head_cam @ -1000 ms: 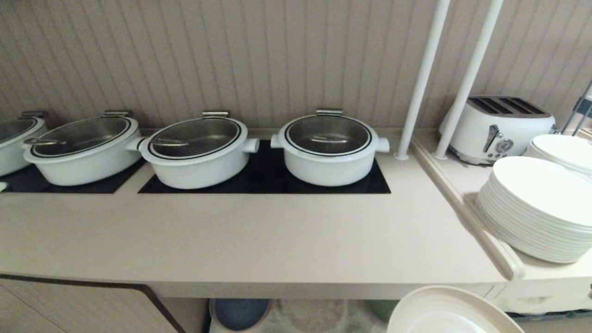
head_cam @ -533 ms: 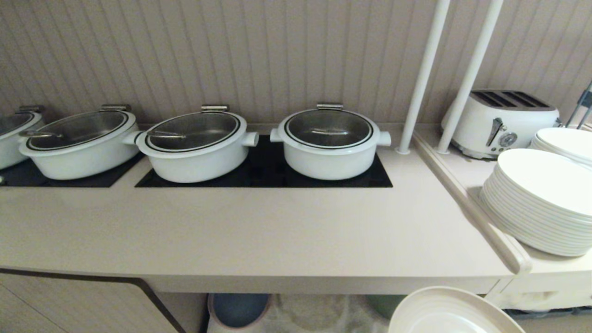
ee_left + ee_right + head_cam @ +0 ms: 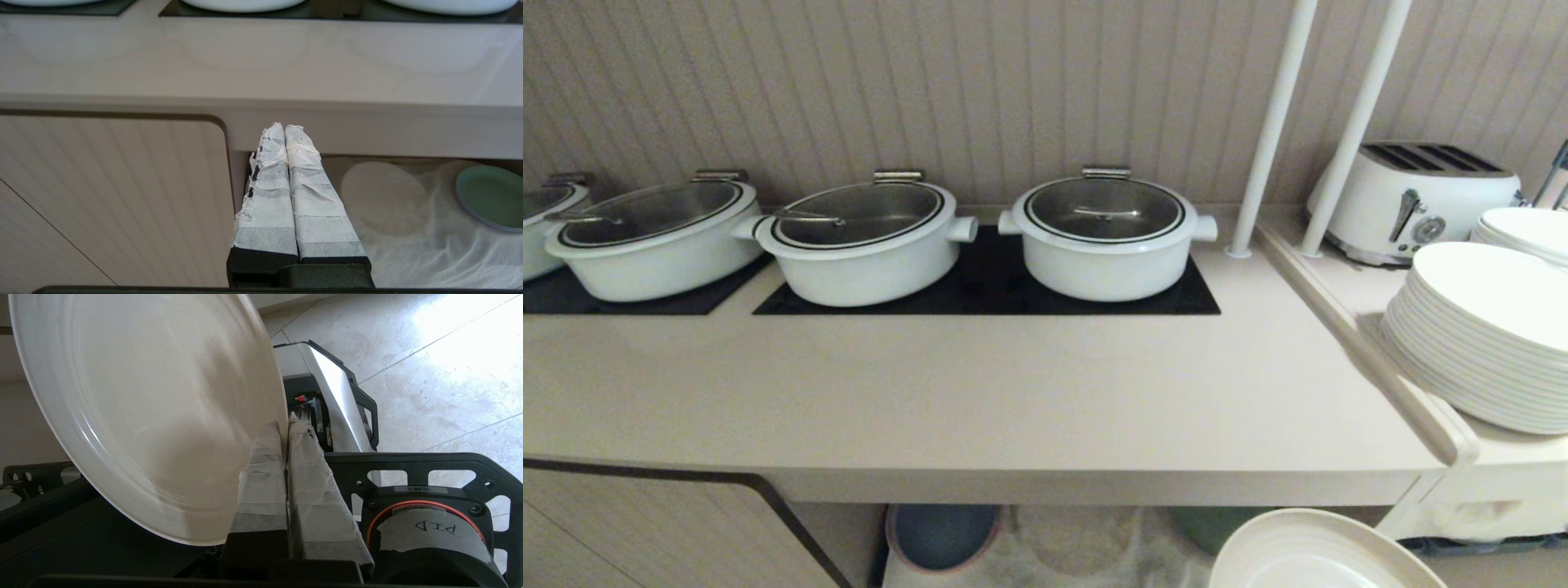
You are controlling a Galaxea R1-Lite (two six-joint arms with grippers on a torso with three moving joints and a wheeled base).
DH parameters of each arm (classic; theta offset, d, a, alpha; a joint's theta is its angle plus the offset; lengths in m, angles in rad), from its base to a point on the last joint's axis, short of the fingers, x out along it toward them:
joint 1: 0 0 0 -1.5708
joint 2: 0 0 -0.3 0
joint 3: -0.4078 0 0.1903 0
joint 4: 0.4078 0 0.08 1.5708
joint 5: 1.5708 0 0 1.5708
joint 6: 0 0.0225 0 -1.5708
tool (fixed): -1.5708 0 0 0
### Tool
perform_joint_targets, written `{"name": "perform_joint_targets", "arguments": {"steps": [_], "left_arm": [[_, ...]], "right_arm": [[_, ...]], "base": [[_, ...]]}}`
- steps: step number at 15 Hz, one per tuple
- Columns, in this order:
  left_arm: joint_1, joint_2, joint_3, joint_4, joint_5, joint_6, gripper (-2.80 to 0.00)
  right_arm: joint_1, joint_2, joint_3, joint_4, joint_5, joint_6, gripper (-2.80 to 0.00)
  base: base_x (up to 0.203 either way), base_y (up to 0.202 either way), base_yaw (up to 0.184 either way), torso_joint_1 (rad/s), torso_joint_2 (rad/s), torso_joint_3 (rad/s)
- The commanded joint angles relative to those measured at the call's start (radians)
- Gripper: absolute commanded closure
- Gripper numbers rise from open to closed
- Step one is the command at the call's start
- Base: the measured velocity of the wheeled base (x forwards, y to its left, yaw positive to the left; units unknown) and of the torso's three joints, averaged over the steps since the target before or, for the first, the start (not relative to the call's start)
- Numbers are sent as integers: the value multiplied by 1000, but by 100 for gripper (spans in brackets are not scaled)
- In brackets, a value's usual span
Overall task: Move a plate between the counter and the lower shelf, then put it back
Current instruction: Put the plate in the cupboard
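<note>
Right wrist view: the plate [image 3: 151, 412], round, matte cream with faint concentric ridges and a low upturned rim, is pinched at its edge by the right gripper [image 3: 284, 426], whose two tape-wrapped fingers [image 3: 261, 473] press together on the rim. In the head view the plate [image 3: 1327, 551] sits at the lower right, below and in front of the counter [image 3: 980, 392], held in the air off any surface. The counter is a smooth pale-beige worktop with a thick front edge; two black glass hob panels [image 3: 988, 286] show on it, carrying four white lidded pots [image 3: 1107, 233] with glass lids. Under it the lower shelf [image 3: 408, 245] is a recess draped in wrinkled white cloth, holding a green plate [image 3: 490, 198] and a blue plate [image 3: 943, 535]. The left gripper [image 3: 284, 128] hangs before the counter's front edge, its taped fingers together and empty. To the right, two stacks of glossy white plates [image 3: 1486, 335] and a white toaster [image 3: 1417, 200] stand on the side top.
</note>
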Motion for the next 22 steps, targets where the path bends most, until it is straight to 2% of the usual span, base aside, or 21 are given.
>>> {"name": "perform_joint_targets", "arguments": {"steps": [1,11,22], "left_arm": [[0,0,0,-1,1,-1,0],[0,0,0,0,1,-1,0],[0,0,0,0,1,-1,0]], "right_arm": [[0,2,0,3,1,4,0],[1,5,-7,3,-2,12,0],[4,2,-7,4,-2,38,0]], "base": [[0,0,0,-159,310,173],[0,0,0,-169,363,191],[0,0,0,-237,530,289]]}}
